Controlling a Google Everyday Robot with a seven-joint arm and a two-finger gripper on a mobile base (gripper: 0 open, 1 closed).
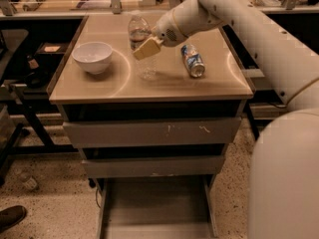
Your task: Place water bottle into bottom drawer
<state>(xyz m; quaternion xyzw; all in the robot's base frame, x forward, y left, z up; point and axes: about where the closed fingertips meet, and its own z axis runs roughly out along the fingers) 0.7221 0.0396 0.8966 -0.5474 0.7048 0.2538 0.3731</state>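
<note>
Camera view showed us a tan tabletop (99, 86) above a speckled floor (55, 193): white bowl (92, 57) at left, the water bottle (148, 69) upright mid-table, the gripper (144, 49) against its front, hold unclear to us, a can (193, 60) lying rightward. Below, the bottom drawer (154, 208) stood open.

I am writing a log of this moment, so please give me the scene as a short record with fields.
gripper: at the middle of the water bottle, above the table
water bottle: upright on the table, between bowl and can
bowl: white, left of the bottle
can: lying on its side, right of the bottle
bottom drawer: pulled open, bottle not yet in it
</note>
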